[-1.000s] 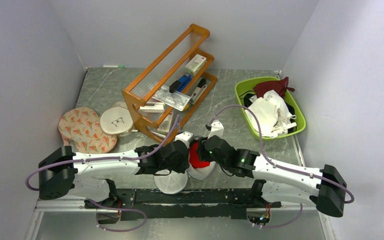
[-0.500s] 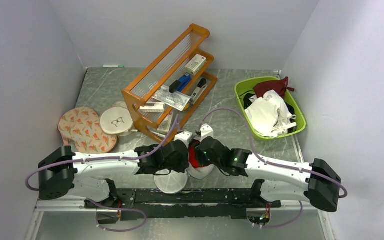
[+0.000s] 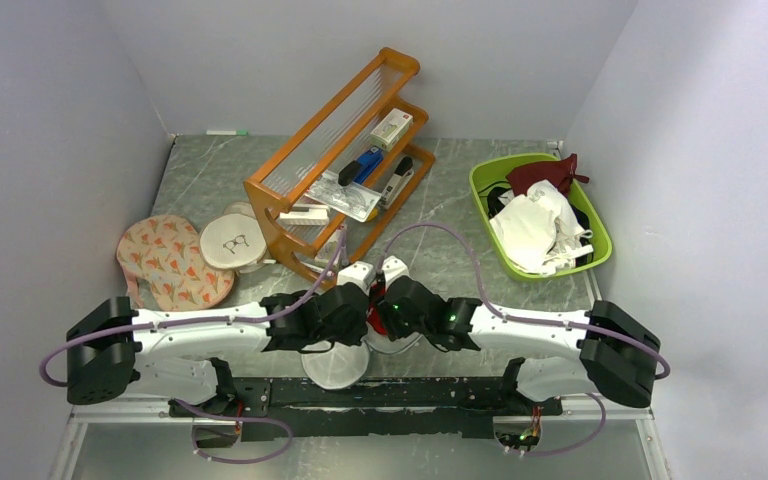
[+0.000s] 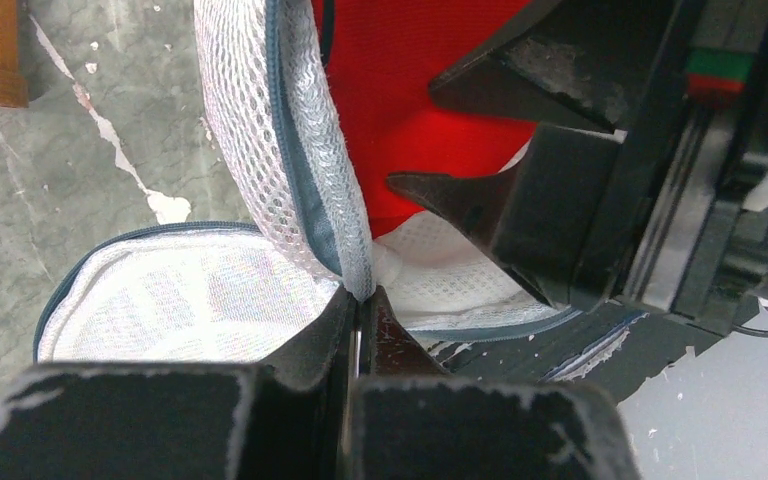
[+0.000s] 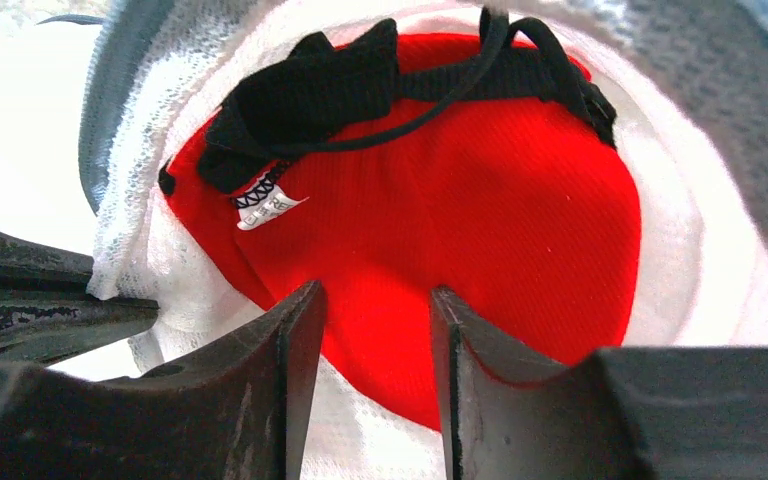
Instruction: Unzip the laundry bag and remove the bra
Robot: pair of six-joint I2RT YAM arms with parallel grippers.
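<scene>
The laundry bag [image 3: 334,366] lies unzipped at the near table edge, its two white mesh halves spread apart. My left gripper [image 4: 363,298] is shut on the zipper rim of the raised half [image 4: 260,130]; the other half [image 4: 160,310] lies flat as a bowl. The red bra [image 5: 460,220] sits inside the pod with its black strap [image 5: 330,90] on top. It also shows in the left wrist view [image 4: 410,80] and as a sliver from above [image 3: 376,320]. My right gripper [image 5: 375,300] is open, fingers either side of the bra's lower edge, inside the pod.
An orange wooden rack [image 3: 345,160] with small items stands at the back centre. A green basket [image 3: 600,232] of white, black and maroon clothes is at the right. A floral pad [image 3: 165,262] and a white case with a glasses drawing [image 3: 232,240] lie at the left.
My right gripper has moved left and deeper into the open pod, hiding most of the bra from above. My left gripper and the pod have shifted slightly left.
</scene>
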